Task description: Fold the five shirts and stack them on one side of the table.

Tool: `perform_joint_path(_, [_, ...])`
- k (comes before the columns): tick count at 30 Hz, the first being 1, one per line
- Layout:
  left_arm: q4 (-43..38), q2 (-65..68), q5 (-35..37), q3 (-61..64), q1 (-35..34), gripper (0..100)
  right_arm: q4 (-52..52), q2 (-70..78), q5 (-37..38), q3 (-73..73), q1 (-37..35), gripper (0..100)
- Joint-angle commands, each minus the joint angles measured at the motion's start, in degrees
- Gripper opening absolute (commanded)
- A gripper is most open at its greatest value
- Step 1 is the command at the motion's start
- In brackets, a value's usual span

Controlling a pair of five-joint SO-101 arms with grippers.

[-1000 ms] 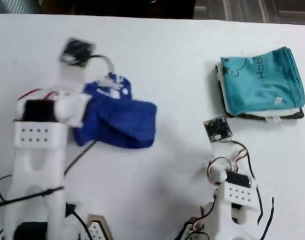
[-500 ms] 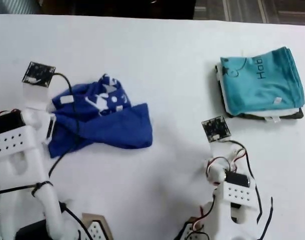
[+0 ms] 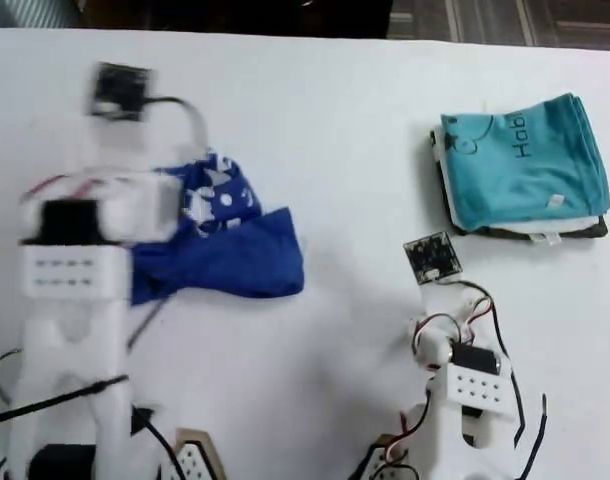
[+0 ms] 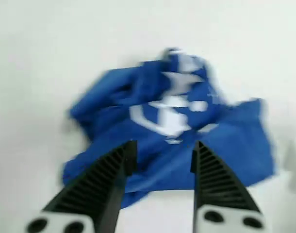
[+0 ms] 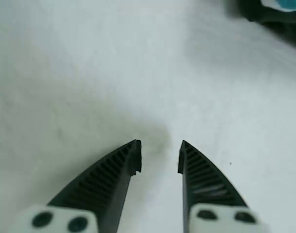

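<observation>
High view: my left gripper (image 4: 163,145) has swung back over the shirt (image 3: 240,262).
Both stand apart and empty, right gripper (image 5: 159,145) idle; shirt still unfolded.

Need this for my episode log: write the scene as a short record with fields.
blue shirt: crumpled, unfolded, on the table by the left arm
folded stack: at the table's right side, teal shirt on top
left gripper: open, over the blue shirt
right gripper: open, over bare table
task state: blue shirt not yet folded or stacked
</observation>
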Motion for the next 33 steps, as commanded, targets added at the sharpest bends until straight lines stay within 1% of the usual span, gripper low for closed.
perform_joint_path(1, [-1.1, -1.6, 7.1, -0.3, 11.7, 20, -1.0, -1.5, -0.3, -0.3, -0.3, 13.4])
perform_joint_path(4, [-6.2, -1.6, 14.4, 3.1, 15.1, 20, -1.0, -1.5, -0.3, -0.3, -0.3, 13.4])
perform_joint_path(6, [-10.6, -1.5, 19.9, 6.2, 15.4, 20, -1.0, -1.5, -0.3, -0.3, -0.3, 13.4])
perform_joint_path(8, [-14.6, -1.5, 23.5, 9.5, 15.3, 21, -1.0, -1.5, -0.3, -0.3, -0.3, 13.4])
perform_joint_path(11, [-17.3, -1.5, 23.9, 12.7, 15.5, 23, -1.0, -1.5, -0.3, -0.3, -0.3, 13.4])
perform_joint_path(14, [-18.4, -0.9, 23.8, 13.8, 15.2, 24, -1.0, -1.5, -0.3, -0.3, -0.3, 13.4])
perform_joint_path(17, [-18.4, 3.6, 23.4, 12.9, 15.2, 24, -1.0, -1.5, -0.3, -0.3, -0.3, 13.4])
perform_joint_path(21, [-17.1, 13.6, 22.5, 6.5, 15.6, 23, -1.0, -1.5, -0.3, -0.3, -0.3, 13.4])
perform_joint_path(27, [-7.8, 25.6, 22.5, -7.5, 15.6, 23, -1.0, -1.5, -0.3, -0.3, -0.3, 13.4])
perform_joint_path(33, [-1.8, 34.0, 22.6, -16.2, 15.6, 23, -1.0, -1.5, -0.3, -0.3, -0.3, 13.4])
